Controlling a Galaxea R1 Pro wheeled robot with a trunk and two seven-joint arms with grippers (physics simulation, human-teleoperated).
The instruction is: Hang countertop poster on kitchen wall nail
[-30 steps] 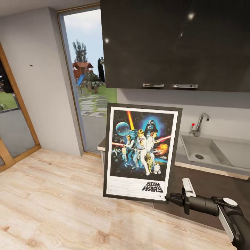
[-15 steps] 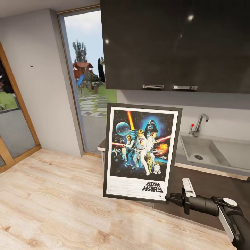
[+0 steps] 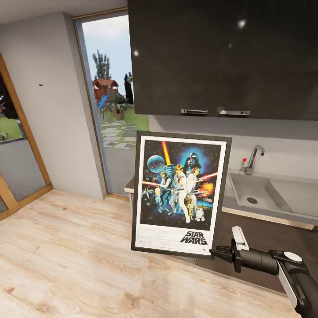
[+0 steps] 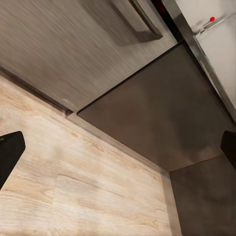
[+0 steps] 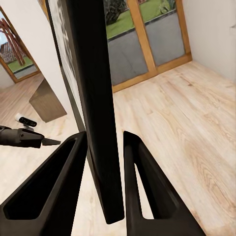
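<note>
Poster (image 3: 180,194): black frame, white border, dark blue art; floor (image 3: 66,256) pale wood-grain.

Right arm entering the head view from 4 o'clock, forearm roughly level and reaching toward 9 o'clock. Right gripper (image 3: 216,252) clamped on the lower right corner of the poster (image 3: 181,192); in the right wrist view, both dark fingers (image 5: 54,189) flank the frame's edge. Left gripper (image 4: 118,152): two dark fingertips (image 4: 9,152) at opposite margins, spread wide, holding nothing.
</note>
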